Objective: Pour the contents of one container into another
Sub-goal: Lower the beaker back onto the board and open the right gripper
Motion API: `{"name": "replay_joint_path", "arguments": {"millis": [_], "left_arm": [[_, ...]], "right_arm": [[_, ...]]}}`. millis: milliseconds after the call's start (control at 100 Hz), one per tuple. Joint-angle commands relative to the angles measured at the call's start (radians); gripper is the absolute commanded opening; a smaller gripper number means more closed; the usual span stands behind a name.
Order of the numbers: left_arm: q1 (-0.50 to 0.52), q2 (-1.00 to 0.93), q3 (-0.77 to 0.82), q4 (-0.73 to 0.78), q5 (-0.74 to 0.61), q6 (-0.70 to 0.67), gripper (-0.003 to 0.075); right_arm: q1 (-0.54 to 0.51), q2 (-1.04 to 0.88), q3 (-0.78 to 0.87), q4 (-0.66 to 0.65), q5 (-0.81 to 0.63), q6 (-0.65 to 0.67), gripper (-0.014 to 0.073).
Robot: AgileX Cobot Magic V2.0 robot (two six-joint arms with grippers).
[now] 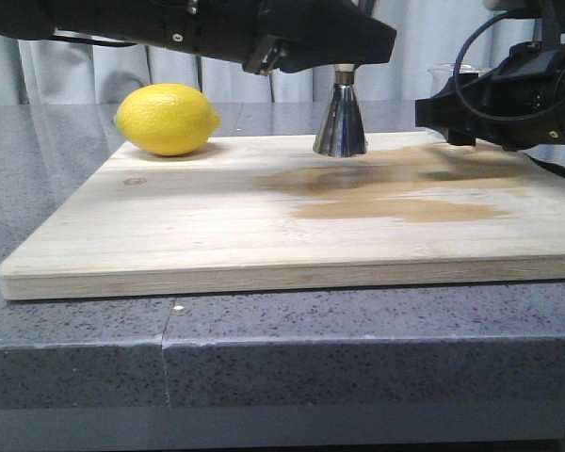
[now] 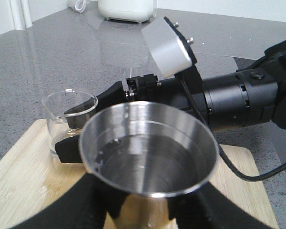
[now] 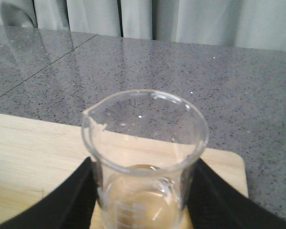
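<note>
Black left gripper (image 2: 140, 210): fingers pressed against both sides of the jigger (image 2: 148, 157), pinching it below the upper cup.
Black right gripper (image 3: 143, 200): fingers clamped on either side of the glass beaker (image 3: 145, 157), which stands upright.
Jigger: upright just above the wooden board (image 1: 217, 226), toward its far edge; clear liquid shows in the upper cup.
Beaker: near the board's far right corner, well apart from the jigger.
Board: dark wet patches (image 1: 395, 188) in front of the jigger.
Lemon (image 1: 166, 120): far left of the board.
</note>
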Motion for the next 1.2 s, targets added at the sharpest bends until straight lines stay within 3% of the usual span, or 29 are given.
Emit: {"name": "replay_joint_path", "arguments": {"millis": [0, 590, 940, 1190], "left_arm": [[-0.004, -0.061, -0.031, -0.079, 0.054, -0.012, 0.0264], [-0.004, -0.061, -0.031, -0.079, 0.054, -0.012, 0.0264], [-0.004, -0.061, -0.031, -0.079, 0.054, -0.012, 0.0264], [-0.004, -0.061, -0.031, -0.079, 0.054, -0.012, 0.0264]], "right_arm": [[-0.005, -0.034, -0.024, 0.002, -0.096, -0.013, 0.0277], [-0.005, 0.005, -0.024, 0.002, -0.128, -0.013, 0.0283], [-0.005, 0.001, -0.024, 0.002, -0.101, -0.013, 0.0449], [-0.005, -0.086, -0.003, 0.004, 0.023, -0.013, 0.0609]]}}
